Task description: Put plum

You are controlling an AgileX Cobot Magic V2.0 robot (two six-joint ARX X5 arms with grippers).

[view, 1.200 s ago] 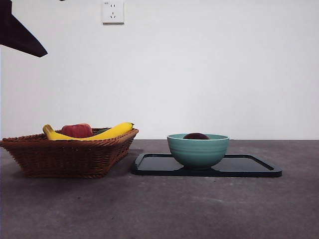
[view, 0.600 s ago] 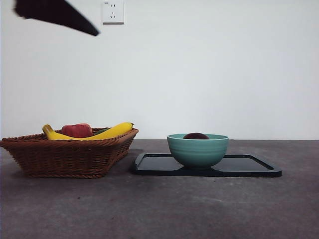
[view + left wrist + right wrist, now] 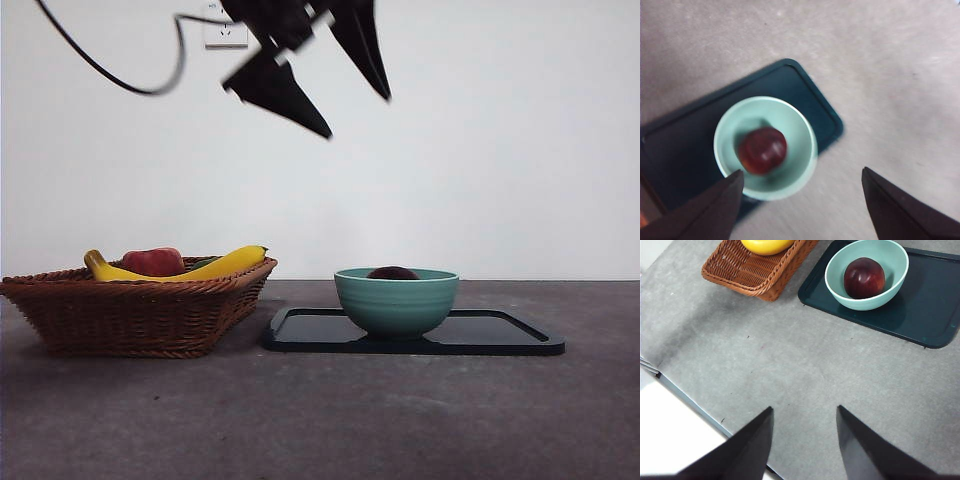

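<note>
The plum (image 3: 393,273) is dark maroon and glossy and lies inside a teal bowl (image 3: 397,305); from the front only its top shows above the rim. High above the bowl and a little left of it hangs my left gripper (image 3: 358,117), open and empty. In the left wrist view the plum (image 3: 762,150) sits in the bowl (image 3: 805,131) beneath my left gripper (image 3: 802,171). My right gripper (image 3: 805,408) stands open and empty over bare table, well away from the plum (image 3: 864,277) and the bowl (image 3: 838,260).
The bowl stands on a dark tray (image 3: 500,335), also seen as the tray (image 3: 932,305). Left of it is a wicker basket (image 3: 130,310) holding a yellow banana (image 3: 225,263) and a red fruit (image 3: 155,262). A table edge (image 3: 690,400) runs near the right gripper.
The left arm has swung in from the upper left corner to above the bowl, its open jaws now fully in view. The plum, bowl, tray and basket have not moved.
</note>
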